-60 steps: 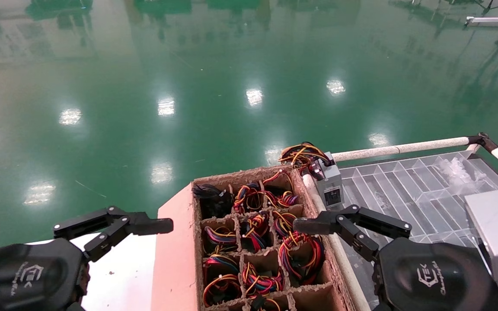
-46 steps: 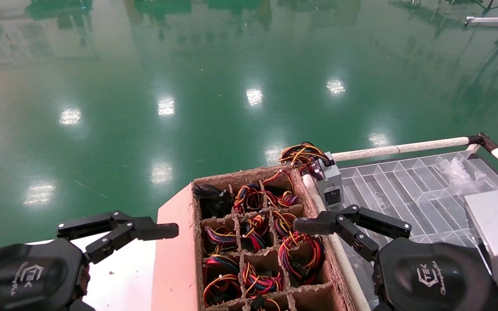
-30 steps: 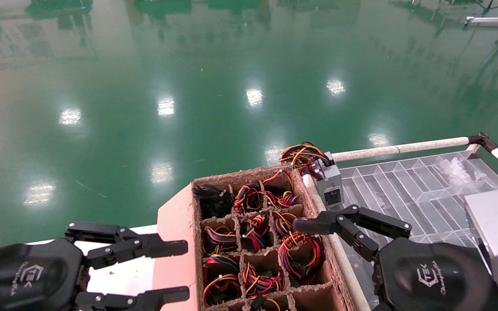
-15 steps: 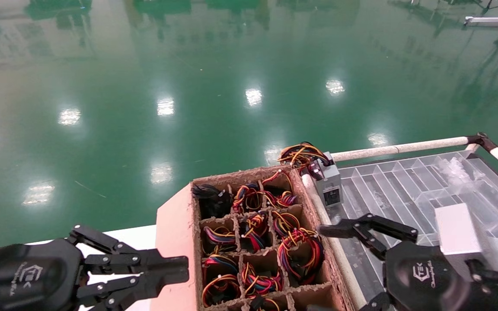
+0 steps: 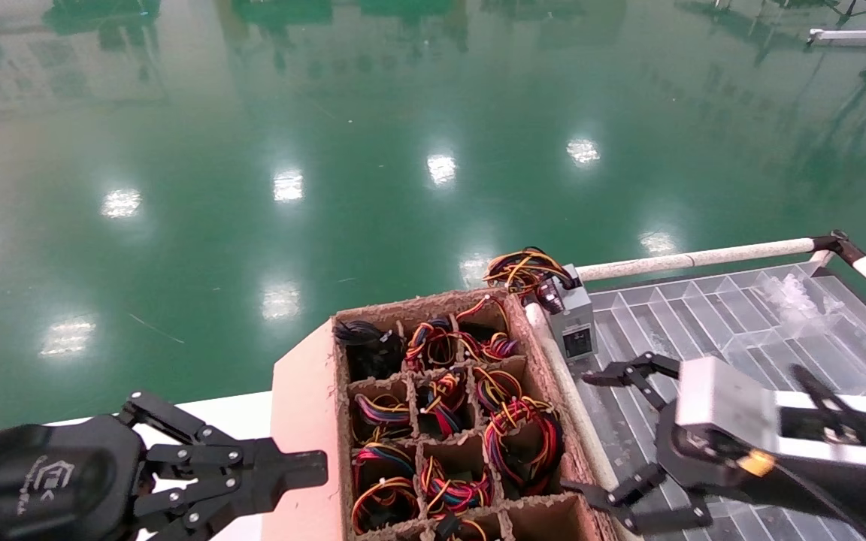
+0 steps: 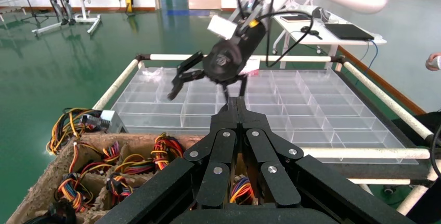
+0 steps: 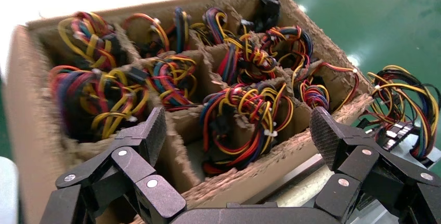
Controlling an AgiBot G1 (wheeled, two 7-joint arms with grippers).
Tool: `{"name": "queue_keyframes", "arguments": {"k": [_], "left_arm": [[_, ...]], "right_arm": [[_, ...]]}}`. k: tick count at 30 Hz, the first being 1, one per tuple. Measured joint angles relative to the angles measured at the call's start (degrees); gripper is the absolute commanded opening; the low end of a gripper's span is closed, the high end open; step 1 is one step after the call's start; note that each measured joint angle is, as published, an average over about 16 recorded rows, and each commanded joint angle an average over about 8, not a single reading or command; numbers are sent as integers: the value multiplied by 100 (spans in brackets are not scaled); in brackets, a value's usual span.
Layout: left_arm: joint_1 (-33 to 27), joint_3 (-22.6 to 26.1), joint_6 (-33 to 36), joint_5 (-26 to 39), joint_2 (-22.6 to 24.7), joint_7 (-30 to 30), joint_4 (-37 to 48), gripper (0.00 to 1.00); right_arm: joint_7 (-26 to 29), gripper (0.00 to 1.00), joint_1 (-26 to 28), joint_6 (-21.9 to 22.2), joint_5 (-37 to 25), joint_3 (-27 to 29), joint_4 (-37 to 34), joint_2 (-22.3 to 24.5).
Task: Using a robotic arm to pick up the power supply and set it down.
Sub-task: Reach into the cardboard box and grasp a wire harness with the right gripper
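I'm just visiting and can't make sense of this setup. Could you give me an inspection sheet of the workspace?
Surface: clear divided tray inside a white pipe frame.
Job's things: power supply, mostly red wires, in a cell of the cardboard carton.
Clutter: other wire bundles in neighbouring cells; second grey box, orange-yellow wires, at the tray's corner.
Grippers: right gripper open at the carton's tray side; left gripper shut, at the carton's other side.
Cables: black cables along the right wrist.
Surroundings: glossy green floor.
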Motion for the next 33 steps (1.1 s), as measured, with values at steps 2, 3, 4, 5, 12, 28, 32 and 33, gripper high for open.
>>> {"name": "queue_keyframes", "arguments": {"k": [2,3,4,5,12,28,32,33], "left_arm": [[0,1,0,0,0,0,0,0],[0,1,0,-1,0,0,0,0],[0,1,0,-1,0,1,0,0],[0,1,-1,-1,-1,1,0,0],[-1,3,-1,-2,-1,2,0,0],[-2,8,-3,-6,-3,4,0,0],[-2,9,-4,-6,-4,5,0,18],[-2,10,-4,-7,-4,5,0,28]], "right_arm": [[-59,72,151,11,-224,-106,-107,-149],[-92,60,227,12,-325,-157,-169,-226],[-127,47,301,9,-422,-208,-234,-304],[-163,35,373,3,-512,-257,-303,-381],[-418,0,826,-108,-992,-553,-824,-859],[-719,0,1278,-253,-1471,-850,-1594,-1263],[-784,0,1311,-250,-1513,-872,-1701,-1304],[-800,0,1317,-249,-1519,-876,-1726,-1314]]}}
